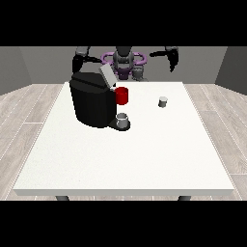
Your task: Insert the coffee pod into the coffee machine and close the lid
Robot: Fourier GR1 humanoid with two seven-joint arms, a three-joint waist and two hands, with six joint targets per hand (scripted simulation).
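Stood apart: pod (163, 101) right of open-lidded machine (94, 101), both raised hands' (172, 59) finger state impossible to tell.

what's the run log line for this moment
pod: on table, untouched | machine: lid open | both hands raised, holding nothing

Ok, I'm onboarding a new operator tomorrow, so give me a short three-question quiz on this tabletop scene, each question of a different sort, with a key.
1. True or false: the coffee machine lid is raised.
2. Where is the coffee pod? A) inside the machine B) on the table, apart from the machine, towards the view's right C) in a hand
3. Fill in: the cup on the machine's tray is grey; the pod holder above it is ____.

Key: 1 true; 2 B; 3 red.
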